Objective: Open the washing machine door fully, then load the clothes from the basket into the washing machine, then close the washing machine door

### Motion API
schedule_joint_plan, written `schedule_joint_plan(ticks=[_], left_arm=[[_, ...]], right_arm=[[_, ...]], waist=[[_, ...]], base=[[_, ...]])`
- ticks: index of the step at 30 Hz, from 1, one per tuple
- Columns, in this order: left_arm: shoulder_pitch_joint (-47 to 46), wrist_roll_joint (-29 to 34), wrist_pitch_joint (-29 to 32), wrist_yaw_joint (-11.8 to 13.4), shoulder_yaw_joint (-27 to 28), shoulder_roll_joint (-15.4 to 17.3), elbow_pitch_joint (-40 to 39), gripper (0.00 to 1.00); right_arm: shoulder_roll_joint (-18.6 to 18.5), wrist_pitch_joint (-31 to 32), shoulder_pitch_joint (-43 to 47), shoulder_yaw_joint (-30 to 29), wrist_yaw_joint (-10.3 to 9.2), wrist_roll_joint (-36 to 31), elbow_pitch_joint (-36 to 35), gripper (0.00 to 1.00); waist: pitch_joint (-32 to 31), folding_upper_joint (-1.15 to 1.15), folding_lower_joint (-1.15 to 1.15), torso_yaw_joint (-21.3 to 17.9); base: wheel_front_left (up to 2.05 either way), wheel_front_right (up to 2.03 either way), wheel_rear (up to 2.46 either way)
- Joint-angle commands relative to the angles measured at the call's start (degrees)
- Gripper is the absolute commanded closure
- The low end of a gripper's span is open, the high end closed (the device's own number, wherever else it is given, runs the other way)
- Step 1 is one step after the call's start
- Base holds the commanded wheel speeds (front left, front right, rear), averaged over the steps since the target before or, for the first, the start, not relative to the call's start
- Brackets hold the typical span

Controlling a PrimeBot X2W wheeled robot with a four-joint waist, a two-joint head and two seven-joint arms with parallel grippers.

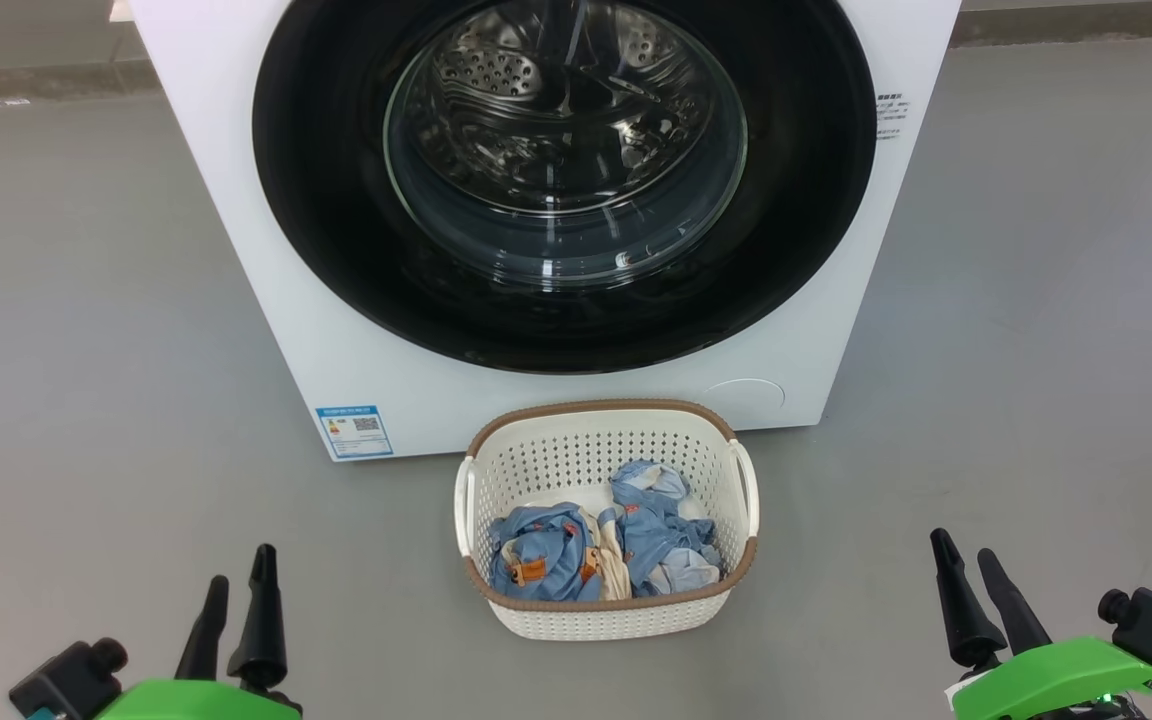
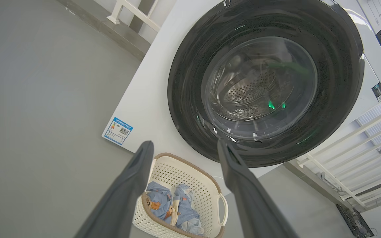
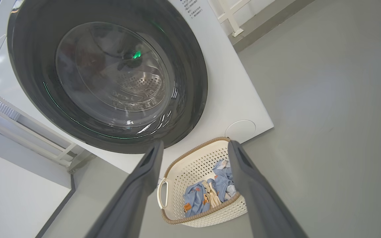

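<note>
The large round glossy black washing machine door [image 1: 564, 170], with its bulging glass window, is shut flat against the front of the big white boxy washing machine [image 1: 226, 250], far in the middle. Just before it on the grey floor [image 1: 86, 400] stands the small white perforated plastic basket [image 1: 601, 615], with the light-blue denim clothes [image 1: 596, 555] inside. Near, the left gripper [image 1: 241, 565] and right gripper [image 1: 961, 548] hang at each side, fingers spread, holding nothing. I judge the opening step is not begun. Next, one gripper must reach the door's edge, but I see no handle.
</note>
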Motion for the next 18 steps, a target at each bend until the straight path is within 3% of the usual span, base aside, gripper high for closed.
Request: schedule_joint_plan(ticks=[1,18], left_arm=[[-1.8,2.4,-0.8,0.5,0.6,1.3,-1.8,0.00],[-1.7,14.6,-3.7,0.7,-1.1,1.1,-0.4,0.00]], right_arm=[[-0.3,-0.8,-2.5,0.9,0.05,-2.5,-1.4,0.00],[0.0,-1.4,-2.4,2.2,0.06,-16.5,-2.4,0.00]], waist=[[0.0,0.00,0.00,0.0],[-0.2,0.00,-0.01,-0.1]], base=[[0.00,0.00,0.00],[0.00,0.00,0.00]])
